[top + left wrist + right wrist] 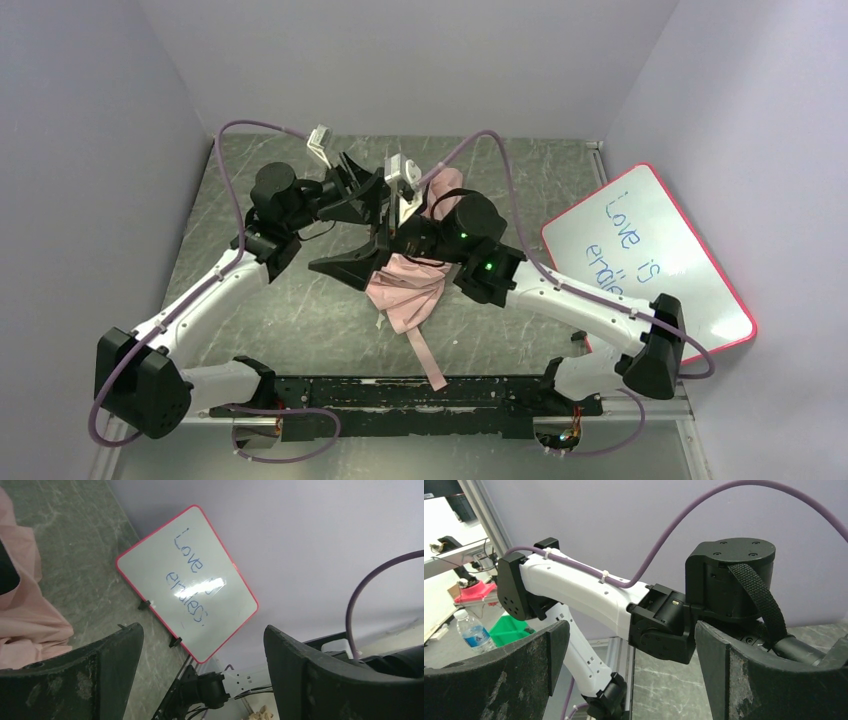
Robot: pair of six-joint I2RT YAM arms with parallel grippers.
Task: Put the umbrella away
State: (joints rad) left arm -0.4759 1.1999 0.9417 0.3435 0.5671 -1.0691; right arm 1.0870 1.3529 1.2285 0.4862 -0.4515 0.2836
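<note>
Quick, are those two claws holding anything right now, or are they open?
Left gripper: open, holding nothing.
Right gripper: open, holding nothing.

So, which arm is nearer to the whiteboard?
Right. The right arm reaches in just beside the whiteboard, its elbow at the board's near edge. The left arm is on the far side of the umbrella from it.

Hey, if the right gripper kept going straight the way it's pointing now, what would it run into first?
Most likely the left arm: its black joint sits centred between the open fingers of the right gripper in the wrist view. Depth is unclear, so I can't judge the gap.
</note>
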